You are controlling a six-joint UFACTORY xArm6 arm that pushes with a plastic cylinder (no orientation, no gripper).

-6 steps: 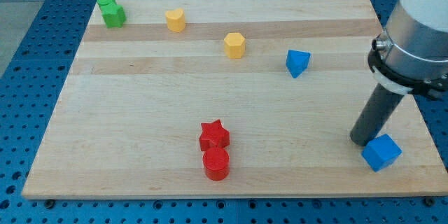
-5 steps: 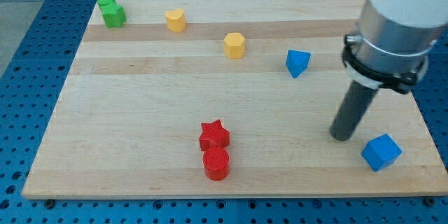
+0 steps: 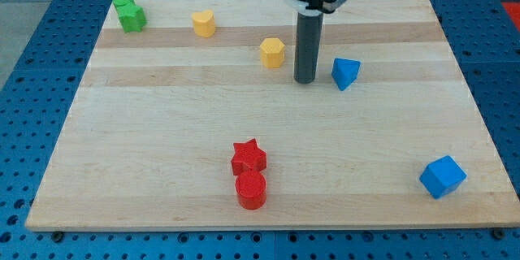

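Resting position: my tip (image 3: 305,80) is sitting on the wooden board (image 3: 162,130), touching no block.
Rod axis: the rod (image 3: 307,45) is standing nearly upright, its long axis running toward the view's top.
Tip hold: it is holding nothing.
Nearest blocks: the blue block (image 3: 345,73) is lying just to the tip's right; the yellow hexagonal block (image 3: 273,52) is lying near, up-left.
Other blocks: the red star (image 3: 249,157) and red cylinder (image 3: 251,189) are touching, well below the tip.
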